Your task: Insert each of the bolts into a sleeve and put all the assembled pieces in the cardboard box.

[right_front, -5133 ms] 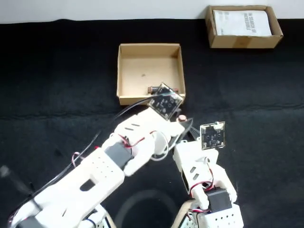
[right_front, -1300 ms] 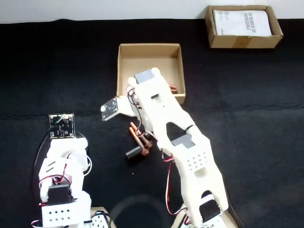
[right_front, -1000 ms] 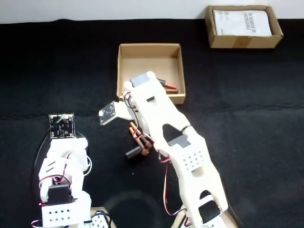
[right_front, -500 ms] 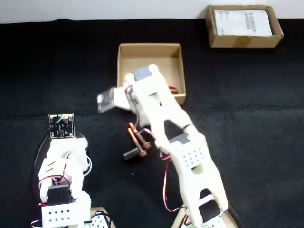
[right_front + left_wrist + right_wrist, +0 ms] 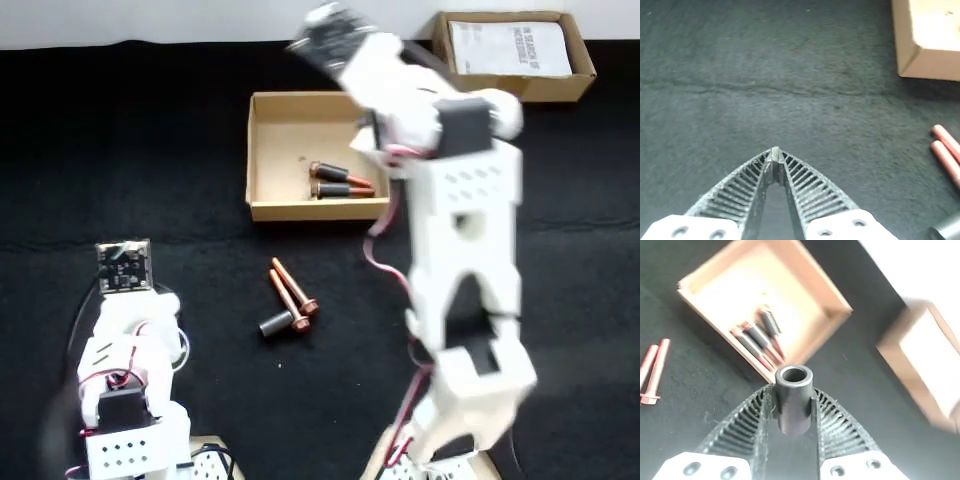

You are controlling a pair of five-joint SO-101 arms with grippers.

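Right end effector around dark sleeve, cardboard box beyond

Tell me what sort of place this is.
Probably a robotics lab or hobby workbench: a small white left arm and right arm at a black cloth-covered table, with a cardboard box and loose bolts laid out.

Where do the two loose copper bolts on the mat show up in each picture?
High view: loose bolts on the mat, in front of the cardboard box.
Left wrist view: on the mat, near the box's corner.
Right wrist view: on the mat, beside the box.
Shared landmark: the cardboard box.
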